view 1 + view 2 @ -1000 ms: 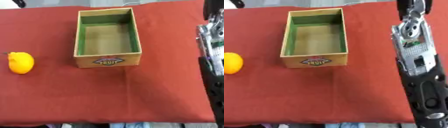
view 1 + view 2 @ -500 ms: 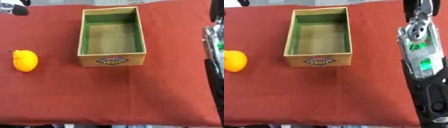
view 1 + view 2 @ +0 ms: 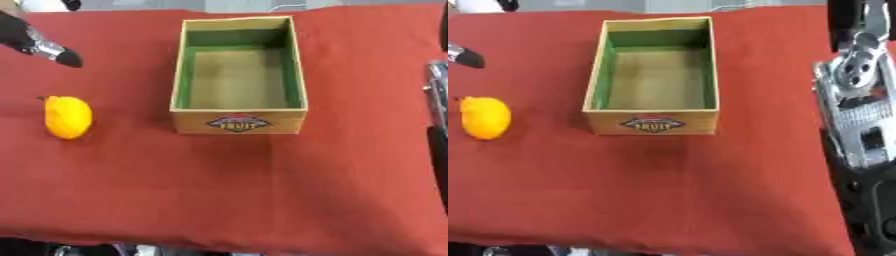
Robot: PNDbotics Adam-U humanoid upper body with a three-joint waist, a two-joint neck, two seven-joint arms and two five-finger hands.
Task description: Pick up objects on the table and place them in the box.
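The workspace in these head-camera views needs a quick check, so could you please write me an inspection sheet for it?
Surface: red cloth covers the table.
Job's things: yellow-orange fruit lies on the cloth left of the box, apart from it; the box stands open, green inside, nothing seen in it.
Clutter: nothing seen.
Hands: a black and silver finger of the left hand enters at upper left, above the fruit, not touching it; right hand along the right edge.
Cables: a thin white one on the floor beyond the far edge.
Surroundings: grey floor beyond the far edge.
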